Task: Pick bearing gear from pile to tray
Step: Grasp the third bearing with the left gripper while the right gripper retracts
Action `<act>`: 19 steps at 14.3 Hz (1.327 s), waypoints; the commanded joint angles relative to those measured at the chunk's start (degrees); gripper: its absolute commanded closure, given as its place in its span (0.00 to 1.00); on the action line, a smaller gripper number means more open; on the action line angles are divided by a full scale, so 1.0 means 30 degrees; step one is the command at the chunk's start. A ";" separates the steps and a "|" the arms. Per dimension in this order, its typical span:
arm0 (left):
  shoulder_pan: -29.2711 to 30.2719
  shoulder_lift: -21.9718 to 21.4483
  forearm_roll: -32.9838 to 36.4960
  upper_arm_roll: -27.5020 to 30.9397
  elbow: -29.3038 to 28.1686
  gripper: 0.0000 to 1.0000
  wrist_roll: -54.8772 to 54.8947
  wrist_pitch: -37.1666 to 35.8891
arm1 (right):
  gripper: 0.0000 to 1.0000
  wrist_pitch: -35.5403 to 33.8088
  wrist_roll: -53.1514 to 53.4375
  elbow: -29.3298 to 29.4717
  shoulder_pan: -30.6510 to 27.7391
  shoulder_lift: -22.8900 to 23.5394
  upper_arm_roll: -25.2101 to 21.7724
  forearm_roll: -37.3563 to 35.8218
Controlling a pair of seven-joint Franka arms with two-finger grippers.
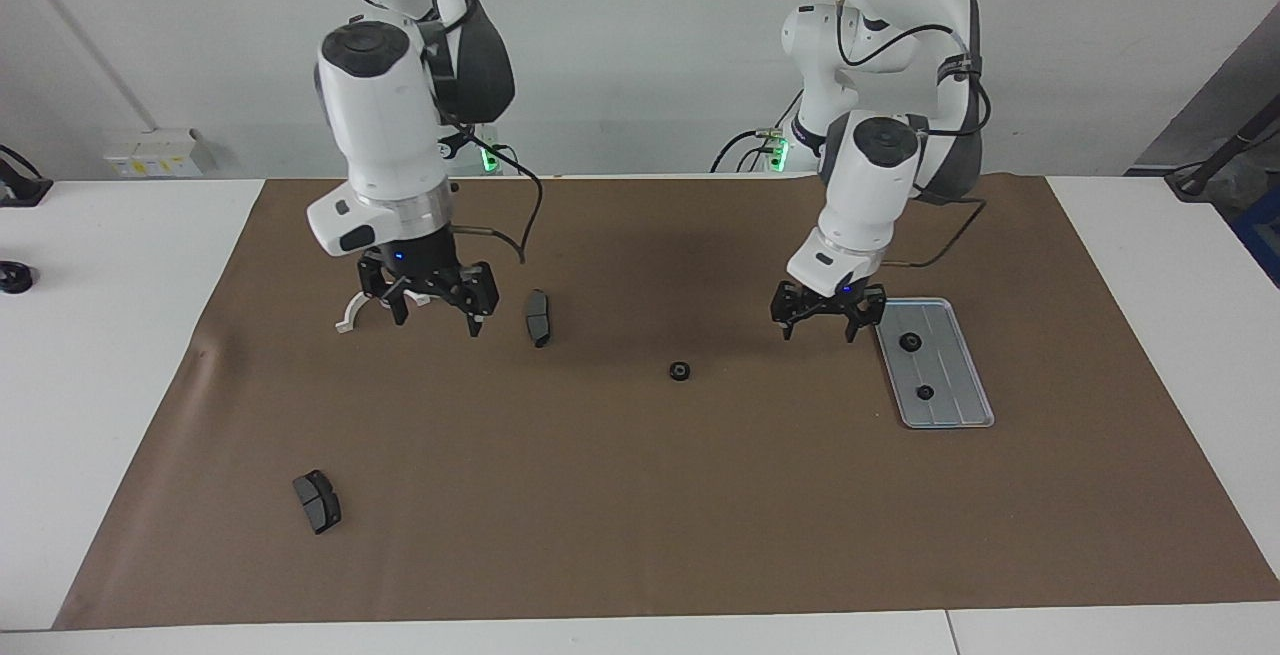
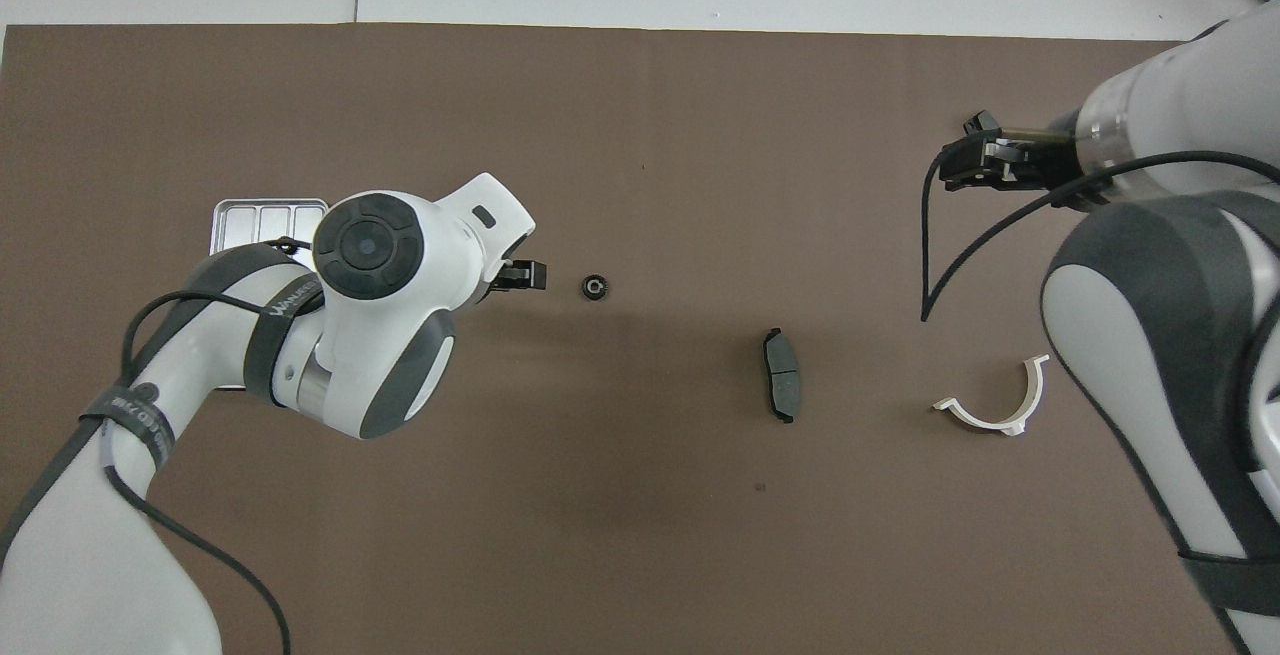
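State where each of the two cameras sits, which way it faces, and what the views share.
Facing view: high across the table, looking at the robots; both arms are cut off at the top, left gripper beside the tray, right gripper over the white bracket.
Overhead view: high above the robots' end, looking steeply down; wrists and forearms enter from the bottom.
Shared: the loose gear on the brown mat, a brake pad, the bracket.

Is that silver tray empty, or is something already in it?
Not empty. The tray holds two small black gears, lying apart on its grooved floor. A third gear lies on the brown mat outside it.
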 commanded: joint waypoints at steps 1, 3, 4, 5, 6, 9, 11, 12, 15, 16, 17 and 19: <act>-0.1339 0.2176 0.0629 0.0363 0.2306 0.00 -0.1815 -0.0485 | 0.00 -0.1562 -0.1912 -0.0203 -0.1149 -0.1082 0.0074 0.0439; -0.2101 0.3611 0.0629 0.0392 0.3771 0.05 -0.2928 -0.0574 | 0.00 -0.2444 -0.3724 -0.0026 -0.0598 -0.1492 -0.1997 0.0439; -0.2250 0.3822 0.0629 0.0421 0.3923 0.07 -0.3050 -0.0342 | 0.00 -0.3144 -0.4198 -0.0025 -0.0391 -0.1697 -0.2502 0.0439; -0.2281 0.3882 0.0629 0.0393 0.3924 0.10 -0.3051 -0.0252 | 0.00 -0.3615 -0.4174 -0.0228 -0.0389 -0.1960 -0.2420 0.0410; -0.2281 0.3882 0.0658 0.0392 0.3866 0.13 -0.3051 -0.0020 | 0.00 -0.4026 -0.4203 -0.0230 -0.0534 -0.2137 -0.2332 0.0439; -0.2311 0.3970 0.0688 0.0334 0.3632 0.19 -0.2993 0.0800 | 0.00 -0.4147 -0.3941 -0.0201 -0.1907 -0.2139 -0.0374 0.0497; -0.2310 0.3999 0.0717 0.0334 0.3282 0.21 -0.2934 0.1036 | 0.00 -0.4293 -0.3124 -0.0230 -0.1825 -0.2168 -0.0339 0.0876; -0.2310 0.3999 0.0717 0.0334 0.2903 0.21 -0.2905 0.1444 | 0.00 -0.4294 -0.2858 -0.0201 -0.1795 -0.2168 -0.0339 0.1081; -0.2310 0.3970 0.0717 0.0275 0.2724 0.21 -0.2847 0.1537 | 0.00 -0.4439 -0.2856 -0.0201 -0.1824 -0.2168 -0.0339 0.1171; -0.2310 0.3970 0.0717 0.0275 0.2433 0.21 -0.2846 0.1710 | 0.00 -0.4440 -0.2856 -0.0201 -0.1824 -0.2168 -0.0339 0.1142; -0.2339 0.3941 0.0688 0.0275 0.2372 0.21 -0.2846 0.1653 | 0.00 -0.4440 -0.2856 -0.0230 -0.1824 -0.2168 -0.0339 0.1142; -0.2340 0.3941 0.0688 0.0275 0.2401 0.23 -0.2846 0.1652 | 0.00 -0.4469 -0.2826 -0.0288 -0.1824 -0.2197 -0.0339 0.1142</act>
